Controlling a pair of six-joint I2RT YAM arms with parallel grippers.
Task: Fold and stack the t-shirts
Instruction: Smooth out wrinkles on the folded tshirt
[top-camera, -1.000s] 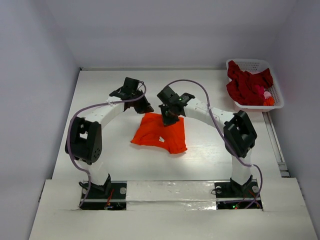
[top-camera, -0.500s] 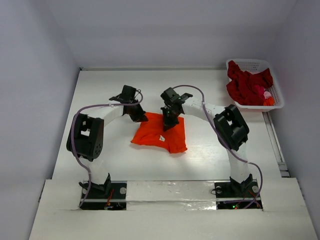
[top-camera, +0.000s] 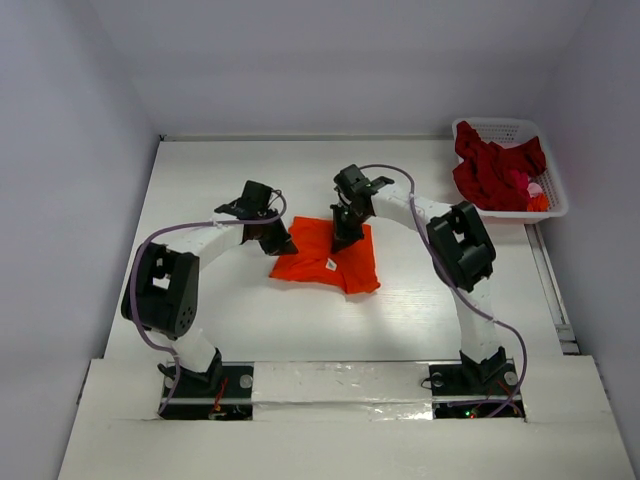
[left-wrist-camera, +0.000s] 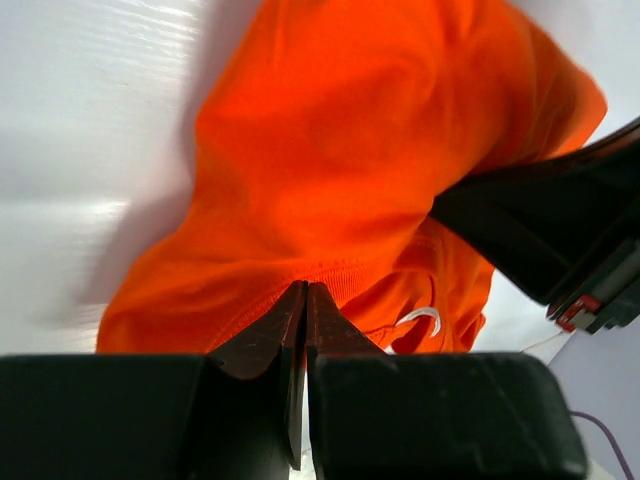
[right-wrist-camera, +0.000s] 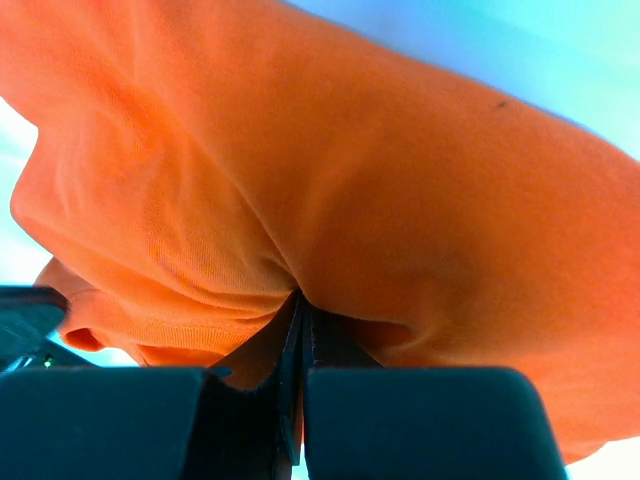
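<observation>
On the table (top-camera: 200, 175), a basket (top-camera: 500, 124) holds dark red t-shirts (top-camera: 490, 170).

Bright orange t-shirt (top-camera: 325, 250), small white label (top-camera: 329, 264) — dark red shirts (top-camera: 490, 170) — white lattice basket (top-camera: 498, 128).

Left fingers (left-wrist-camera: 262, 338) tight together on the hem of the bunched orange t-shirt (left-wrist-camera: 340, 150), white table (left-wrist-camera: 90, 120) beneath
</observation>
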